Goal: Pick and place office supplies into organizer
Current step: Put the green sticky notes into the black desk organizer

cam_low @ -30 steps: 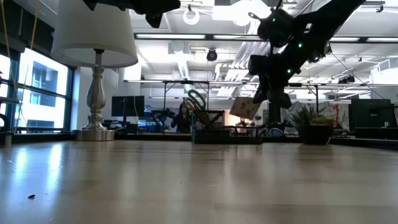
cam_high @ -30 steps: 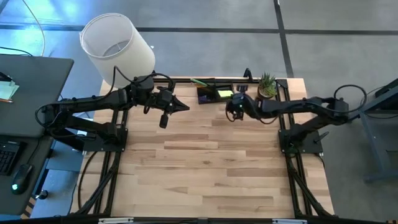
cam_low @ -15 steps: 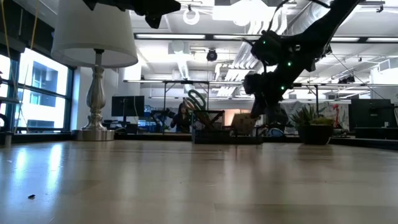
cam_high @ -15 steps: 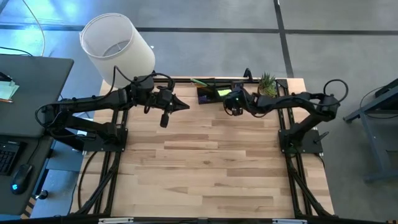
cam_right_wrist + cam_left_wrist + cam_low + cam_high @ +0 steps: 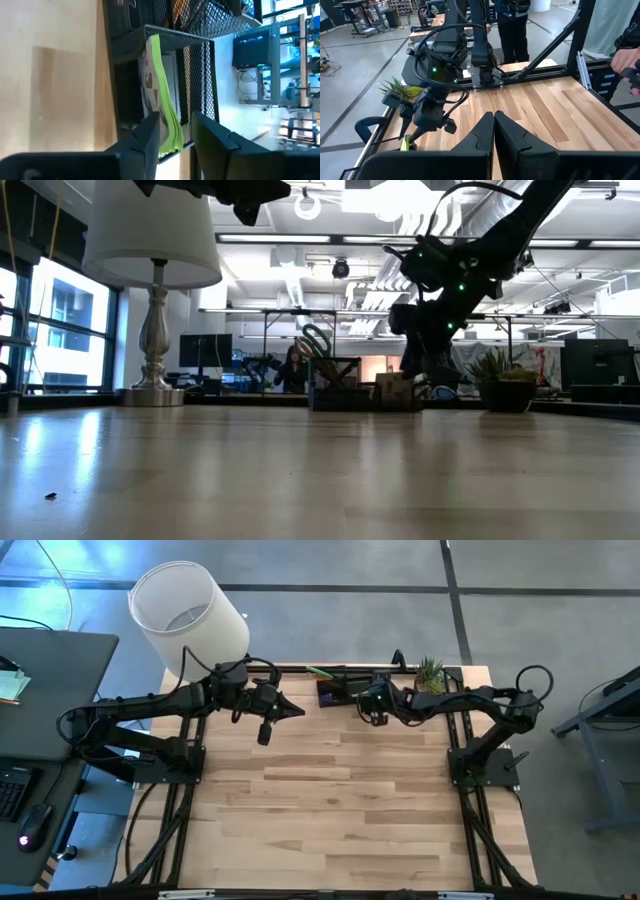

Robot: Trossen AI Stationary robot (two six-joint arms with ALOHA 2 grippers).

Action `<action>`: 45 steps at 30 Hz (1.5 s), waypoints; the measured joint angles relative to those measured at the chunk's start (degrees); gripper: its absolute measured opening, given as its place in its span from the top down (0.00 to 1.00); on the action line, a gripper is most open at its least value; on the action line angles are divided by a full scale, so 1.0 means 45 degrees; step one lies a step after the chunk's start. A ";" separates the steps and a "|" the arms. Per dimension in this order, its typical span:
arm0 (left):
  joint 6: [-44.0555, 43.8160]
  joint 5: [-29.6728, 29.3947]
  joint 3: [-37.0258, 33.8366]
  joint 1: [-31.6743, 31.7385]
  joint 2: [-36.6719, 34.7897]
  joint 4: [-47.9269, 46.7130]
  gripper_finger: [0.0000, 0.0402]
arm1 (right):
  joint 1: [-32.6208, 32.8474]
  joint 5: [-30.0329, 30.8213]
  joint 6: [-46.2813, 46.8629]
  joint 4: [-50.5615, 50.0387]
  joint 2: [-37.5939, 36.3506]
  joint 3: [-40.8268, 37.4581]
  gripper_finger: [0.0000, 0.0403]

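lime-green sticky-note pad (image 5: pixel 162 107) sat inside mesh organizer (image 5: pixel 345 688) at table's 12 o'clock edge, scissors (image 5: pixel 316 340) poking up from it too. right gripper (image 5: pixel 174 131) hung right over it, jaws slightly apart astride pad, looked like release. left gripper (image 5: pixel 493 131) parked high at 10 o'clock, pinched shut, empty. no loose supplies spotted on table; task judged near done. plant (image 5: pixel 430 675) beside organizer.

No text, label, brand, number or sign can be read on anything in these views.
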 joint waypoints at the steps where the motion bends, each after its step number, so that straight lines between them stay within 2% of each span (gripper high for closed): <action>1: 0.0000 0.0000 0.0000 0.0000 -0.0004 0.0000 1.00 | 0.0000 -0.0093 0.0177 -0.0004 0.0005 0.0000 0.73; 11: 0.0000 0.0005 0.0000 0.0000 -0.0003 -0.0001 1.00 | -0.0210 -0.2714 0.2017 -0.0551 0.0000 0.0005 0.71; 14: 0.0000 0.0005 0.0000 0.0000 0.0000 0.0000 1.00 | -0.0168 -0.2557 0.2147 -0.0988 0.0000 0.0005 0.71; 19: 0.0000 0.0005 0.0000 0.0000 0.0000 0.0010 1.00 | -0.0126 -0.1421 0.2341 -0.0746 0.0004 0.0005 0.71; 21: 0.0000 0.0005 0.0000 0.0000 -0.0005 0.0005 1.00 | -0.0144 -0.1588 0.2669 -0.0723 0.0005 0.0005 0.72; 23: 0.0000 0.0005 0.0000 0.0000 0.0000 0.0005 1.00 | -0.0133 -0.2893 0.2845 -0.0812 0.0000 0.0005 0.73; 26: 0.0019 0.0005 0.0000 0.0000 -0.0003 0.0010 1.00 | -0.0117 -0.5762 0.3585 -0.1143 0.0000 0.0005 0.75; 28: 0.0019 0.0005 0.0000 0.0000 -0.0003 0.0014 1.00 | -0.0117 -0.6714 0.4258 -0.1146 0.0000 0.0005 0.77; 33: 0.0019 0.0005 0.0000 0.0000 -0.0002 0.0019 1.00 | -0.0307 -0.5242 0.5032 -0.1152 0.0002 0.0005 0.80; 39: 0.0005 0.0010 0.0000 0.0000 0.0000 0.0005 1.00 | -0.0879 -0.6865 0.8118 -0.1462 0.0656 0.0005 0.83; 42: 0.0008 0.0010 0.0000 0.0000 -0.0005 0.0005 1.00 | -0.0716 -0.6804 0.8092 -0.1643 0.0925 0.0000 0.84; 45: 0.0009 0.0010 0.0000 0.0000 -0.0004 0.0005 1.00 | -0.0575 -0.5915 0.7901 -0.1342 0.0952 0.0000 0.85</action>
